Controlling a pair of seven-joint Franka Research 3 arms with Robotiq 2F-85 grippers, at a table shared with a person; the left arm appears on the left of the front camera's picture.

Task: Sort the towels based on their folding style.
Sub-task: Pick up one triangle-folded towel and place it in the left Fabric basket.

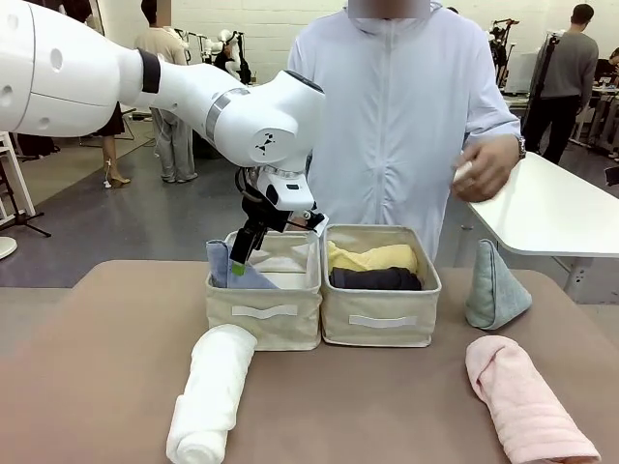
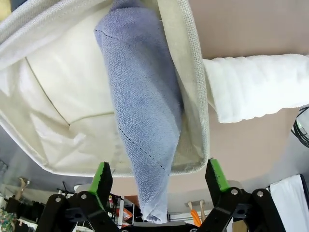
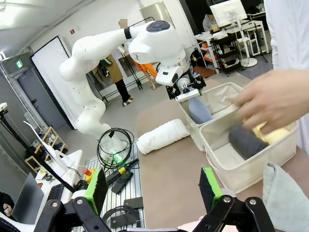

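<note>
The lavender-blue cone-folded towel (image 2: 145,106) leans inside the left beige bin (image 1: 263,311). My left gripper (image 2: 159,176) hangs over it, open, its green pads wide on either side and clear of the cloth; in the front view it (image 1: 240,259) is at the bin's rim beside that towel (image 1: 232,273). In the right bin (image 1: 379,319) lie the yellow (image 1: 372,256) and dark grey (image 1: 375,278) rolled towels. On the table lie the white roll (image 1: 213,391) and the pink roll (image 1: 527,401), and the sage green cone (image 1: 493,285) stands there. My right gripper (image 3: 154,188) is open and holds nothing.
A person stands behind the bins with one hand (image 1: 488,169) raised at the right. A white table (image 1: 561,208) stands at the far right. Bare table top lies between the white and pink rolls.
</note>
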